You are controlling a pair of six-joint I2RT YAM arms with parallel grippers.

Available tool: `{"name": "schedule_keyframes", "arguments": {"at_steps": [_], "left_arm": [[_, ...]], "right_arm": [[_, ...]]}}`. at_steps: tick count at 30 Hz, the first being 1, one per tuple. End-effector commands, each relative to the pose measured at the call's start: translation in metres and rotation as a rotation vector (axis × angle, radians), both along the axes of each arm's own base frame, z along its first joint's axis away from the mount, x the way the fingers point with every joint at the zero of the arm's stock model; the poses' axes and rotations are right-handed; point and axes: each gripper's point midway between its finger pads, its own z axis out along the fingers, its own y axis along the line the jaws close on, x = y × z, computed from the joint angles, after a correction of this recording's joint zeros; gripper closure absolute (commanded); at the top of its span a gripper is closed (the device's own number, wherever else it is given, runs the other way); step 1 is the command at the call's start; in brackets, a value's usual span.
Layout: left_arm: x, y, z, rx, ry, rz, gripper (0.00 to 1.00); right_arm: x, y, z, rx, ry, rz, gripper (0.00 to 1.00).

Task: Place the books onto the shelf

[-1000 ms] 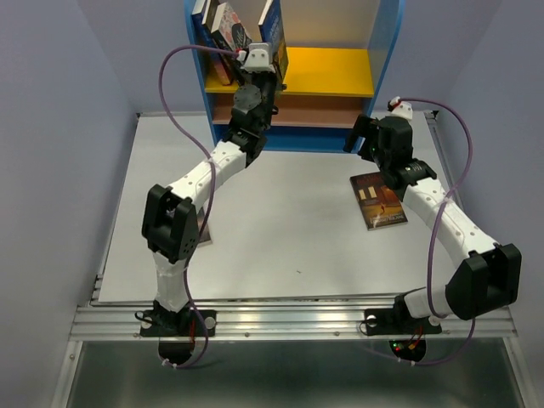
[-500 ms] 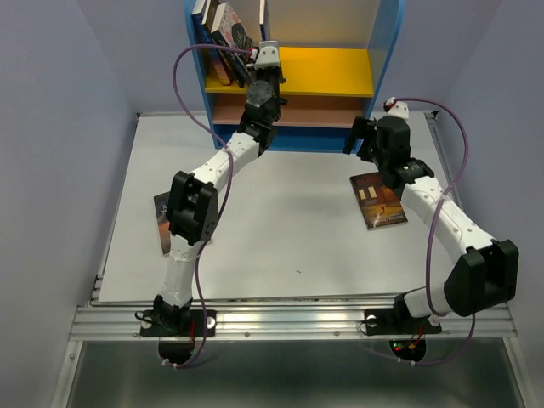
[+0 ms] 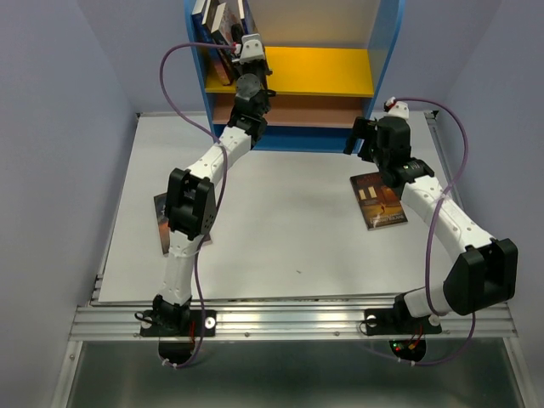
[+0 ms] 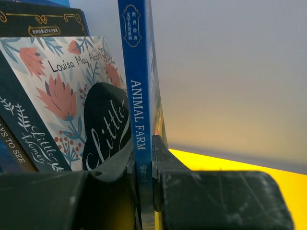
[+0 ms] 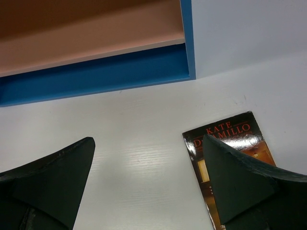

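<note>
Books first: your left end effector point(image 4: 144, 149) is clamped on the blue "Animal Farm" paperback point(image 4: 140, 91). It is held upright in the shelf point(image 3: 388, 51), at the yellow upper board point(image 3: 331, 71), just beside the leaning "Little Women" copy point(image 4: 72, 110) at the shelf's left end. Your right end effector point(image 5: 148, 141) hangs with jaws wide apart over the desk point(image 3: 289, 229) in front of the shelf's right side, above a dark Kate DiCamillo book point(image 5: 228, 139) lying flat. Another book point(image 3: 161, 223) lies on the desk, well in front of the shelf's left corner.
</note>
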Motion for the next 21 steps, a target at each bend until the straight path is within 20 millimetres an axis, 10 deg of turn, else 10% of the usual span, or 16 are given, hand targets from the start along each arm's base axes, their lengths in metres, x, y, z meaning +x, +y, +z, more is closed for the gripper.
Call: {"name": "schedule_keyframes", "arguments": {"at_steps": [1,21], "left_arm": [[-0.02,0.018,0.063,-0.098,-0.154,0.001,0.9],[-0.014,0.016,0.041,-0.133,-0.111,0.019,0.56]], "right_arm": [[0.006,-0.002,0.011,-0.001,-0.033,-0.001,0.0],[0.007,0.001,0.006,-0.001,-0.022,0.013,0.0]]}}
